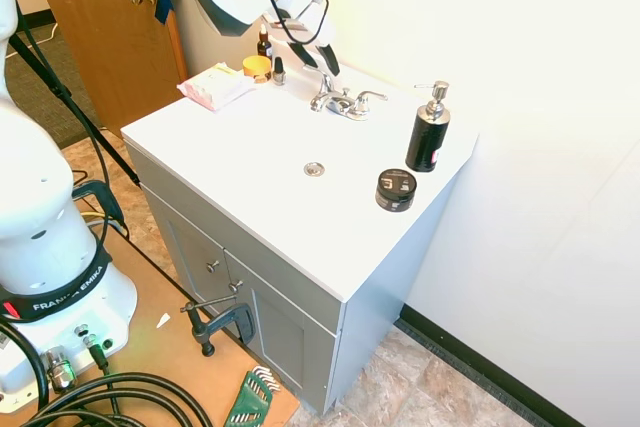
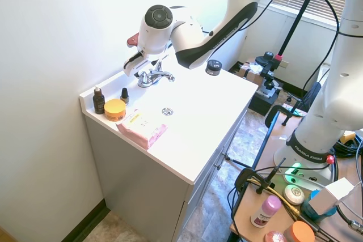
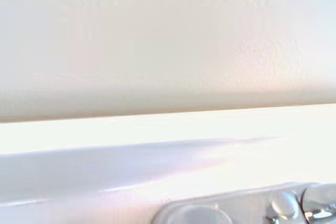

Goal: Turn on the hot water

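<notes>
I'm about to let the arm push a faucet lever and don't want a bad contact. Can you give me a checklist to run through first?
1. Gripper near the faucet: ok, just above and behind its handle on the bottles' side.
2. Fingers touching a lever: cannot tell.
3. Fingers open or shut: open.
4. Water off now: ok, no stream at the spout.
5. Black pump bottle away from the gripper: ok, on the faucet's far side.
6. Small dropper bottle close to the gripper: not ok, watch it.

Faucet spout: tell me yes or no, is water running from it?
No. In the first exterior view the faucet spout shows no stream, and the basin around the drain looks dry.
</notes>
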### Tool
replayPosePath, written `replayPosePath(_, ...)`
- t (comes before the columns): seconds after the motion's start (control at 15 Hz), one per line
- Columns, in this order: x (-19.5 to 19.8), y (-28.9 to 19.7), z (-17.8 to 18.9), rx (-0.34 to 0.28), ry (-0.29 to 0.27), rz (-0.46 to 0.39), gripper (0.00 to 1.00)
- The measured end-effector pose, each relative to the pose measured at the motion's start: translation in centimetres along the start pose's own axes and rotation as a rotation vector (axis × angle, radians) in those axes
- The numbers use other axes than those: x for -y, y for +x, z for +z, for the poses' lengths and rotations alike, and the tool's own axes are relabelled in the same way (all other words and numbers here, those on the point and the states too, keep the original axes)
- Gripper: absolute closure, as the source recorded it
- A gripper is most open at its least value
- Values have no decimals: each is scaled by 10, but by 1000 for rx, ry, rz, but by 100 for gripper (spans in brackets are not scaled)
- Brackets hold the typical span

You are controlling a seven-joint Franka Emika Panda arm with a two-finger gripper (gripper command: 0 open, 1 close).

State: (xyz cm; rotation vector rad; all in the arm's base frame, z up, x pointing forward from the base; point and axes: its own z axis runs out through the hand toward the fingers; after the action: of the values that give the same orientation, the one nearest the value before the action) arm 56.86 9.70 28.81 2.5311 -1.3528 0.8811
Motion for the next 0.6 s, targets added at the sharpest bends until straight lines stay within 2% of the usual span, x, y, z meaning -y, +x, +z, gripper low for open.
replayPosePath(0.4,-43,12,-10,5,-34,26,0)
replayPosePath(0.53,-49,15,-15,33,-30,36,0)
replayPosePath(0.6,-52,14,-20,71,-26,41,0)
